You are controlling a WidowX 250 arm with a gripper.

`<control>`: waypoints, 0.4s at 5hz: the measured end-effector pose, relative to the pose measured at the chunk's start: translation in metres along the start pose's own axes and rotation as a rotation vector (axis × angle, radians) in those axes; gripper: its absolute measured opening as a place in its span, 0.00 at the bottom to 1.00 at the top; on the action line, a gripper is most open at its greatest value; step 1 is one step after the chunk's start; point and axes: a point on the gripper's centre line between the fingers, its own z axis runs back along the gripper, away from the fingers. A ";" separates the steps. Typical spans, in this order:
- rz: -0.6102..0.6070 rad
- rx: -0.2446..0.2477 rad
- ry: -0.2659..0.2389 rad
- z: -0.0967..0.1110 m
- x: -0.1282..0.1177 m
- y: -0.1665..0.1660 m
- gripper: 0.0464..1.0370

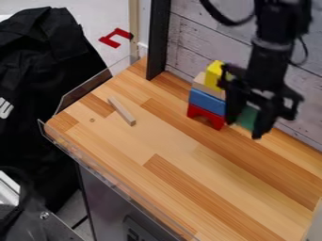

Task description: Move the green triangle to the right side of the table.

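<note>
1. Green triangle (248, 117), partly hidden behind the black claw (245, 127), is seen against the tabletop (170, 141), in the right part of the camera view. Only a patch of its green face shows, so its full outline cannot be made out.
2. The claw hangs down right at the green triangle, covering both sides of it. Whether it has a grip on the piece or is merely around it, I cannot tell.
3. The black arm (270, 56) comes in from the top edge, right of centre, in front of the whitewashed plank wall (195, 33). A black cable loops beside it.
4. Just left of the green triangle, as the view shows it, is a stack: a red arch (202, 113) at the bottom, a blue block (206, 101) on it, then a plain wooden block (202, 84), and a yellow block (214, 73) at the top. The claw overlaps the right side of the stack.
5. A slim wooden stick (122, 111) lies at a slant on the left part of the tabletop, well apart from the stack.
6. A black post (157, 40) rises at the tabletop's far corner, and a clear guard (104, 167) runs along the near edge.
7. Beyond the tabletop, on the left, are black cloth (37, 70) and, higher up, a red angular piece (109, 40).
</note>
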 end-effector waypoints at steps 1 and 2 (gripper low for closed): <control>0.011 0.039 0.022 -0.020 0.003 -0.007 0.52; -0.008 0.041 0.042 -0.044 0.006 -0.018 0.52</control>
